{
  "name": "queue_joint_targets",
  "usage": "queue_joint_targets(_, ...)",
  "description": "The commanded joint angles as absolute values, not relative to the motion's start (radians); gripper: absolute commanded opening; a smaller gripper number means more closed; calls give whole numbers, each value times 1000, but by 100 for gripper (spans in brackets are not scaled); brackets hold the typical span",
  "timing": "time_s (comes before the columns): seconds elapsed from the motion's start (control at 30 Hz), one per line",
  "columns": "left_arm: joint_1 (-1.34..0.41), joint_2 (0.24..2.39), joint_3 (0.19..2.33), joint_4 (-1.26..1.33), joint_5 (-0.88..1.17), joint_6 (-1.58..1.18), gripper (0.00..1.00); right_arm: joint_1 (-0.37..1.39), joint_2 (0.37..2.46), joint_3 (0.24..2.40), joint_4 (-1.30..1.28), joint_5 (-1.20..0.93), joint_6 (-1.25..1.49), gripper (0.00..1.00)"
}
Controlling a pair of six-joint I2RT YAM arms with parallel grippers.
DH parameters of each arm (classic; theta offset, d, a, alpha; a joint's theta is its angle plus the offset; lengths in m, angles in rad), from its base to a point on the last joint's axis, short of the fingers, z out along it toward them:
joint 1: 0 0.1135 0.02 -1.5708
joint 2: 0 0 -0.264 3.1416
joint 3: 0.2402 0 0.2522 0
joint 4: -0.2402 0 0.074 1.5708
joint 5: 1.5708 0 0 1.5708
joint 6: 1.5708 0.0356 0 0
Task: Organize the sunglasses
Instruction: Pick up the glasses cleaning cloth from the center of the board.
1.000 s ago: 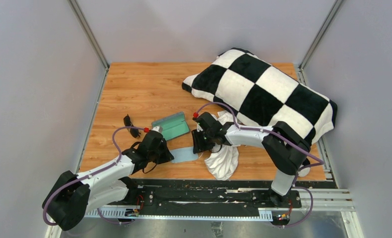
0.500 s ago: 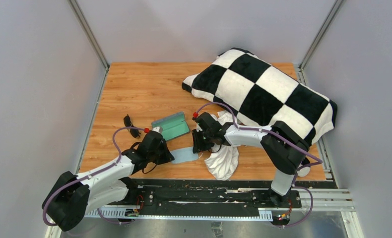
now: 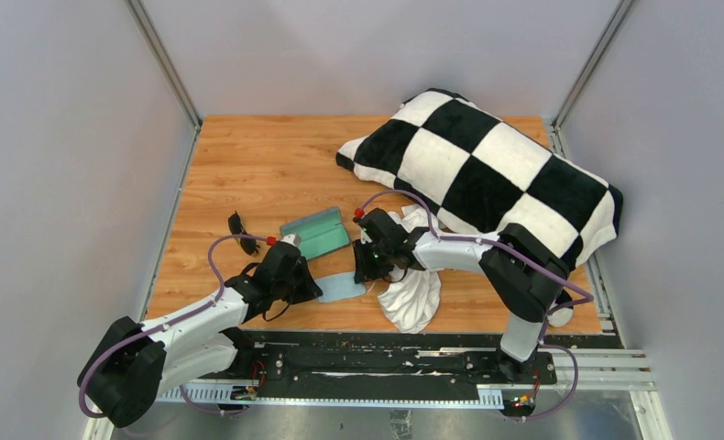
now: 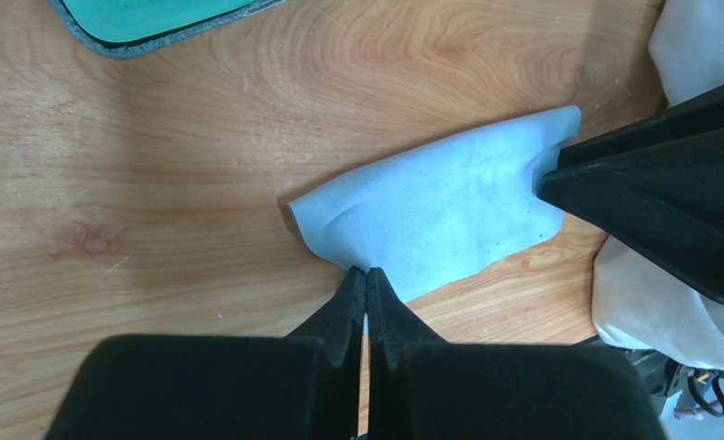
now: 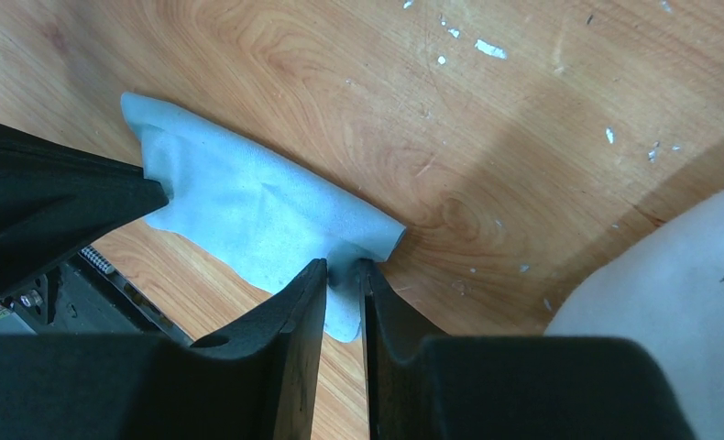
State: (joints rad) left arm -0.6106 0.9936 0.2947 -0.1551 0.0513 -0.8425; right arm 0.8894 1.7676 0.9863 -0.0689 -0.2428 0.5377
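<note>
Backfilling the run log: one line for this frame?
left gripper: shut on cloth edge | right gripper: closing on opposite edge | sunglasses: loose, left of case | case: open

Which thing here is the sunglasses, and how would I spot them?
Start at the big checkered pillow at the far right and cross the wooden table to the open case with the mint-green lining. Just left of it lie the sunglasses: small, black and thin-framed, unlike the flat light-blue cloth nearer the front edge.

The right gripper (image 5: 342,268) has edged slightly to the left
</note>
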Motion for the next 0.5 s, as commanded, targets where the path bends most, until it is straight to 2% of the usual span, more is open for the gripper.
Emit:
queue_joint_targets(0.0,-616,986,277,-136,63,-836,0,909,1815,980,-123,-224,540,24)
queue_joint_targets(0.1,-616,985,276,-134,67,-836,0,908,1811,980,-123,-225,536,17)
queue_joint_targets(0.23,-616,978,282,-134,70,-833,0,910,1804,990,-124,-235,529,1)
queue_joint_targets(0.47,-617,955,315,-152,46,-835,0,909,1765,1047,-158,-212,502,0)
